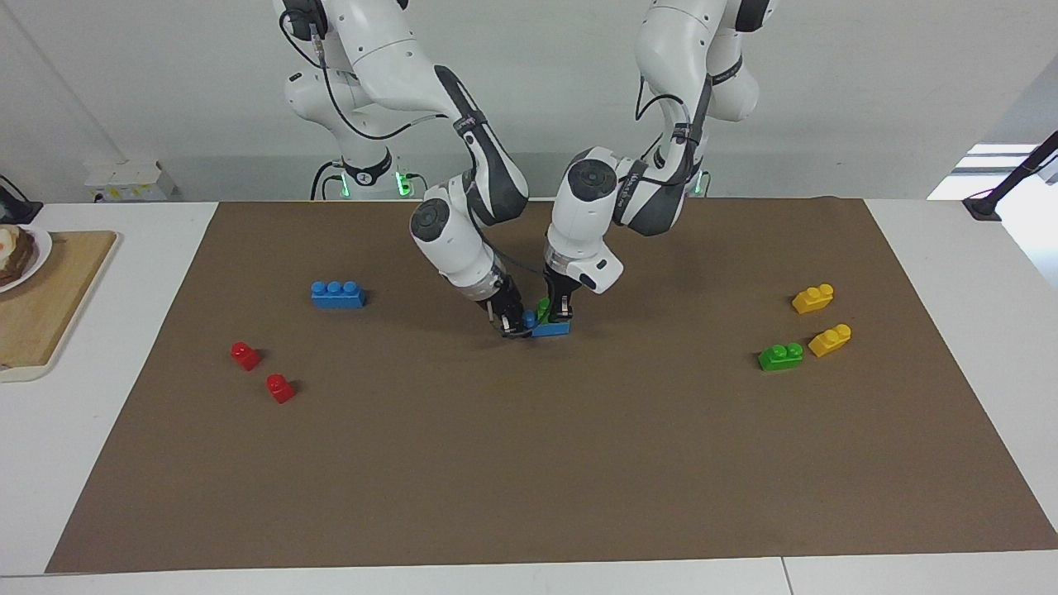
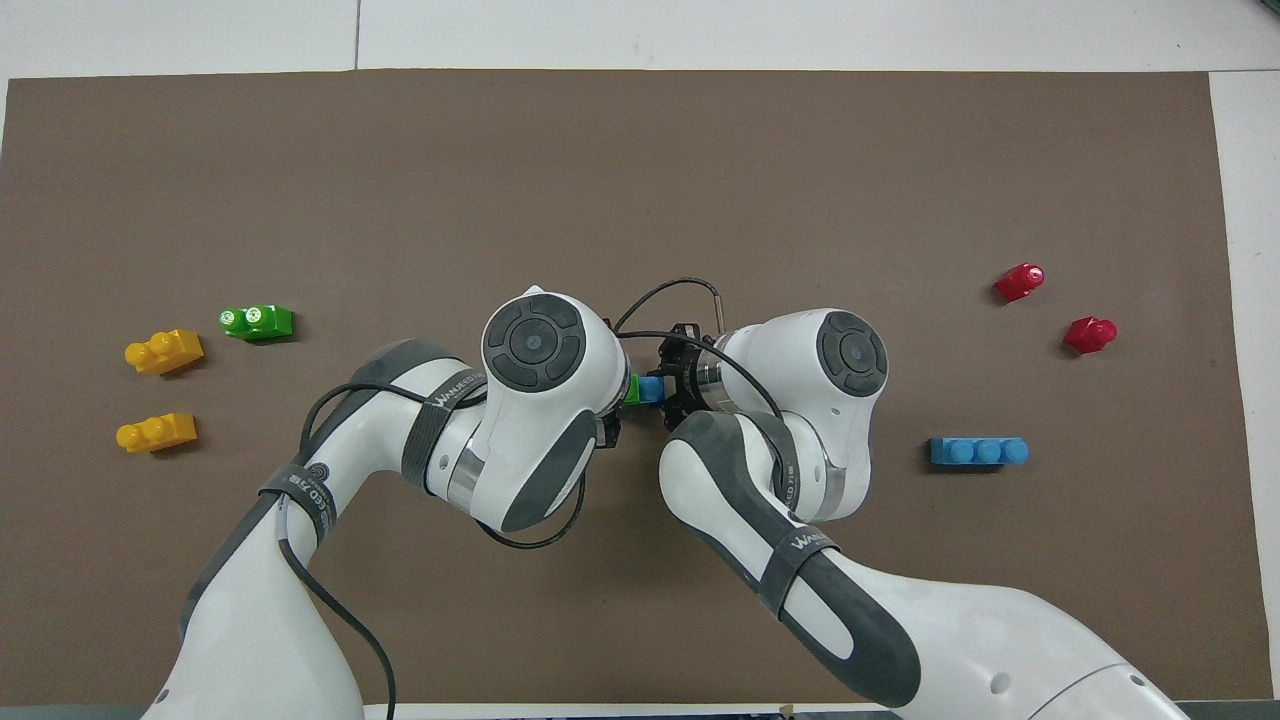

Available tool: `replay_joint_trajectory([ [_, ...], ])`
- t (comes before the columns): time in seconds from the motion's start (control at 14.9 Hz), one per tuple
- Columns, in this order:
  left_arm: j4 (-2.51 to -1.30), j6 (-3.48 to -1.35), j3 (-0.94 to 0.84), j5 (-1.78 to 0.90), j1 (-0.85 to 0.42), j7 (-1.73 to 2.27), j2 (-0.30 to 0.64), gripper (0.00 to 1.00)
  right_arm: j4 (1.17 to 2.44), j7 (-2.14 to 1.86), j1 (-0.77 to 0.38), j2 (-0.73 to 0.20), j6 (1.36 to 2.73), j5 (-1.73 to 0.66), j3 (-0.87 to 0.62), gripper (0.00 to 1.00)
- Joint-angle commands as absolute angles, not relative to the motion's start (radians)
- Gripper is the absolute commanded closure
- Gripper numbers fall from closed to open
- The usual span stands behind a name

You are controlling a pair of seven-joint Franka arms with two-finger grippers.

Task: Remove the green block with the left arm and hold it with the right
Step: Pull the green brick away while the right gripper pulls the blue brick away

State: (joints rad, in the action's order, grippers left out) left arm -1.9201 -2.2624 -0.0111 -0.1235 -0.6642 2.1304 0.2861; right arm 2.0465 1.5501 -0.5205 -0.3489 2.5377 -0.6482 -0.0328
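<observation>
A green block sits on a blue brick on the brown mat, mid-table. My left gripper comes straight down on the stack, its fingers closed around the green block. My right gripper leans in from the right arm's end and grips the end of the blue brick. In the overhead view only slivers of the green block and the blue brick show between the two wrists. The left gripper is hidden under its wrist there. A second green block lies loose toward the left arm's end.
Two yellow bricks lie beside the loose green block. A blue three-stud brick and two red bricks lie toward the right arm's end. A wooden board with a plate is off the mat there.
</observation>
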Motion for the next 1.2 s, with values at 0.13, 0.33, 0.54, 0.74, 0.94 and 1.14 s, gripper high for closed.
replay_joint_trajectory([
  [0.13,-1.927,-2.201,0.003,-0.11,-0.641,2.073,0.207,1.0,2.059,1.513,-0.514,-0.347,2.565,-0.675,-0.04,1.0],
  [0.33,-1.928,-2.183,0.002,-0.112,-0.609,2.026,0.161,1.0,2.057,1.513,-0.514,-0.347,2.565,-0.675,-0.04,1.0],
  [0.54,-1.933,-2.126,0.002,-0.112,-0.574,1.955,0.108,1.0,2.057,1.511,-0.512,-0.347,2.563,-0.675,-0.04,1.0],
  [0.74,-1.94,-1.961,0.002,-0.112,-0.513,1.762,0.04,1.0,2.049,1.49,-0.477,-0.341,2.54,-0.673,-0.04,1.0],
  [0.94,-1.954,-1.832,0.005,-0.114,-0.444,1.512,-0.009,1.0,2.04,1.433,-0.41,-0.299,2.455,-0.672,-0.034,1.0],
  [1.14,-2.028,-1.807,0.005,-0.112,-0.347,1.247,-0.093,1.0,2.025,1.344,-0.293,-0.238,2.335,-0.672,-0.032,1.0],
])
